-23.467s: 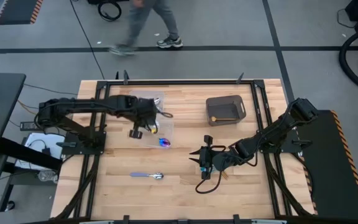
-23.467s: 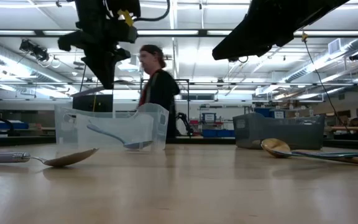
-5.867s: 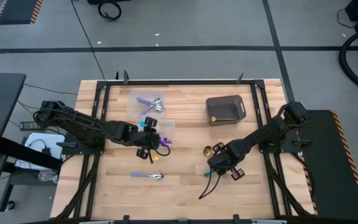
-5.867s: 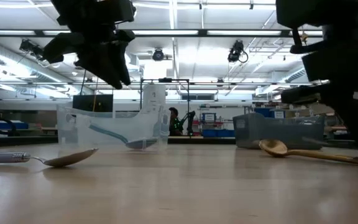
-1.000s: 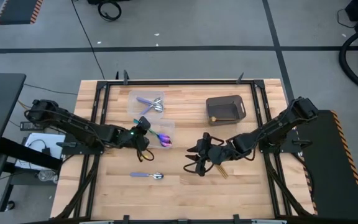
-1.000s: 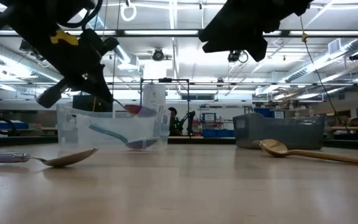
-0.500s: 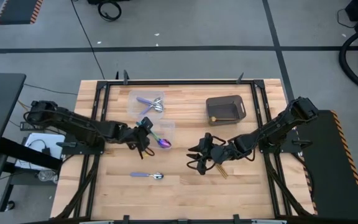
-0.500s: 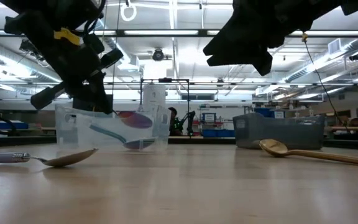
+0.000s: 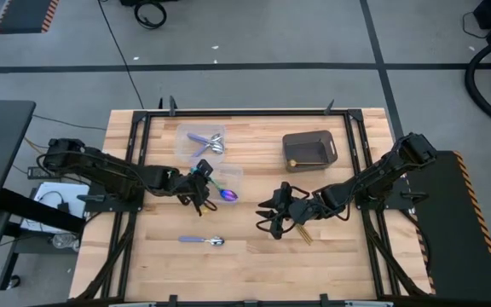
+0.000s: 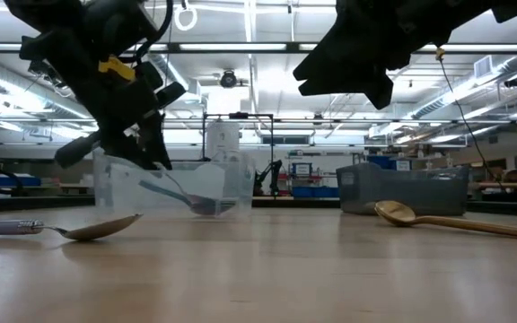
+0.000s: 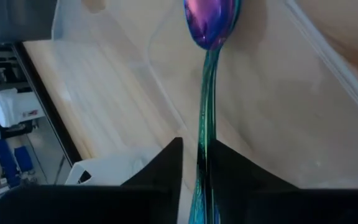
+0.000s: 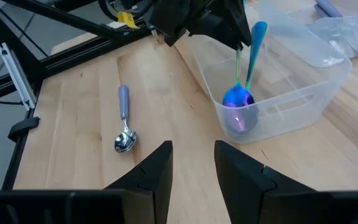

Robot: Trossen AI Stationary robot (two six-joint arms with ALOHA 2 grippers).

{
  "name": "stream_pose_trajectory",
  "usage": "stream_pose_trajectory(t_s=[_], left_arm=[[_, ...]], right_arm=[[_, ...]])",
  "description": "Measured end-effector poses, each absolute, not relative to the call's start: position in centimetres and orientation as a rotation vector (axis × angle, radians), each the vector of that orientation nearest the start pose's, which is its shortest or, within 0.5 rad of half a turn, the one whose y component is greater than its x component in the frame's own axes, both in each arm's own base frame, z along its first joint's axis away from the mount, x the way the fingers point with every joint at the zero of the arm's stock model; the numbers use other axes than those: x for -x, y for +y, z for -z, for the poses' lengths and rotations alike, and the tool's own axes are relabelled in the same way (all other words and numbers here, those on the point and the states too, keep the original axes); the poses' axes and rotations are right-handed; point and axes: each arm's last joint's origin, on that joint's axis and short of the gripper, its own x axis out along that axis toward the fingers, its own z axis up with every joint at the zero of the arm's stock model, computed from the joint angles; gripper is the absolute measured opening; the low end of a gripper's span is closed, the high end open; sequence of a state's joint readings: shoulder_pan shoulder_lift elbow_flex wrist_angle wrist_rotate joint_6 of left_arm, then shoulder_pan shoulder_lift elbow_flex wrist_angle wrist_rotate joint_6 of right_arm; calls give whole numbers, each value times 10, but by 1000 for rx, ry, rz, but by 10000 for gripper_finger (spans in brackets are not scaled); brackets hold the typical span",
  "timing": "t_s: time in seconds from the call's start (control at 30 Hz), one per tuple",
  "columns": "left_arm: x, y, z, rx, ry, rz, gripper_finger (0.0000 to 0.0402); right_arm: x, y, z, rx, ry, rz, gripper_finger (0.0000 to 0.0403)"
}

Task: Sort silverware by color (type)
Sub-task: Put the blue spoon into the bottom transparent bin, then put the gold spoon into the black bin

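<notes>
Workshop lights glare behind the table (image 9: 245,264). At nine o'clock, the left gripper (image 9: 201,189) is seen loosely pinching a teal spoon (image 12: 248,46) over the tub (image 12: 291,93); it could tip outside. The right gripper (image 9: 273,223), parted and empty, waits at centre.

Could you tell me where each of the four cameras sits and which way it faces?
High view: overhead, looking straight down on the table; both arms show.
Low view: at tabletop height, looking across into the room; both arms hang in from above.
Left wrist view: on the left arm, facing a teal spoon over a clear tub; own fingers show.
Right wrist view: on the right arm, facing the left arm; own fingers show.
Shared: the lavender spoon also lies in the high view.
</notes>
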State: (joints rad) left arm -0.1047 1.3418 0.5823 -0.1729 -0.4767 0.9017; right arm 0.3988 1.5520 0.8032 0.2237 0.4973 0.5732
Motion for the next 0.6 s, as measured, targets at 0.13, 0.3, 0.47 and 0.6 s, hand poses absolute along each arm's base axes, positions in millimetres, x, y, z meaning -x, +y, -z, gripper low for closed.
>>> stream_pose_trajectory(t_s=[0.13, 0.3, 0.47, 0.6], left_arm=[[-237, -14, -167, -1089, 956, 24, 115], [-236, -19, -173, -1101, 922, -12, 138], [-233, -18, -181, -1065, 887, -60, 146], [-229, -18, -191, -1054, 848, -79, 146]], right_arm=[[-297, 110, -198, -334, 428, 227, 129], [-296, 110, -197, -328, 431, 225, 129], [-296, 110, -196, -326, 434, 226, 129], [-296, 110, -196, -324, 434, 225, 129]])
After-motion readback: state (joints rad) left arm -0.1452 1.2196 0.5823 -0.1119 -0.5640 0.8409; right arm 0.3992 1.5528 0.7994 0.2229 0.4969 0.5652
